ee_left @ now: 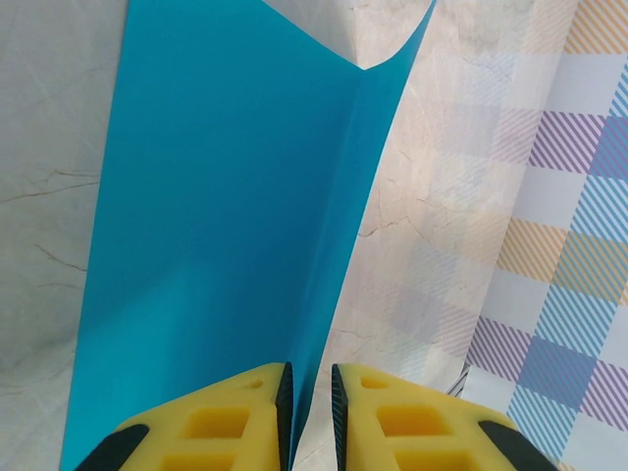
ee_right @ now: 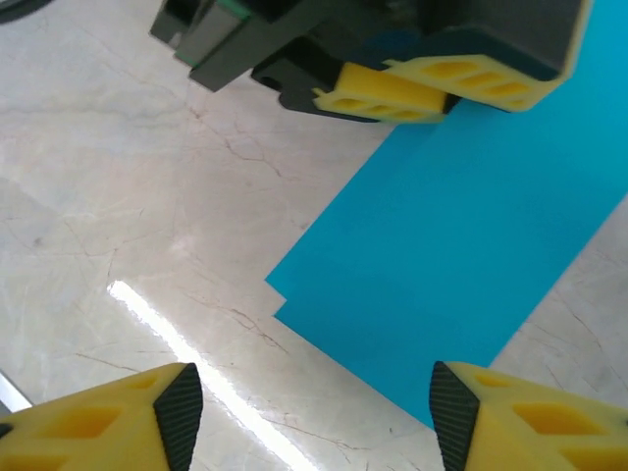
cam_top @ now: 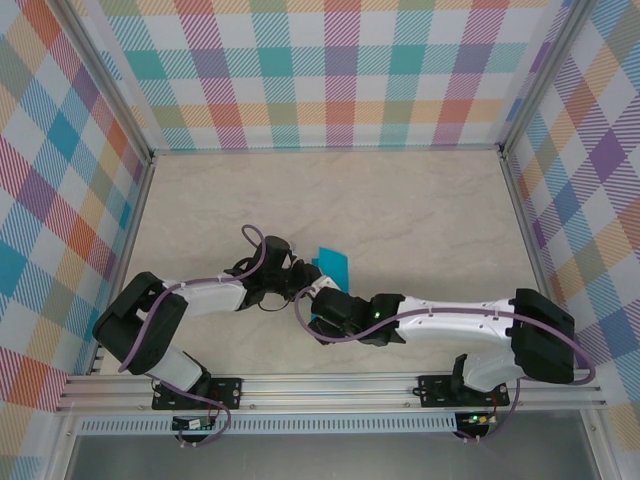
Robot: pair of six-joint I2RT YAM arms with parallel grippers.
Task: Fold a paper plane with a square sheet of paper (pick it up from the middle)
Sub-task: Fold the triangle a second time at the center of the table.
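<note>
Left wrist view: your square sheet of paper [ee_left: 216, 245] runs bottom-to-top; left gripper [ee_left: 312, 392] is part open at its lower end; right gripper [ee_right: 314, 402] jaws apart.

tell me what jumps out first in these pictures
The bright blue paper at the middle of the pale marble table catches the eye first. The left gripper is part open at a raised crease in it, while the right gripper hangs open above the sheet's other end. Loud checked walls stand on three sides.
</note>
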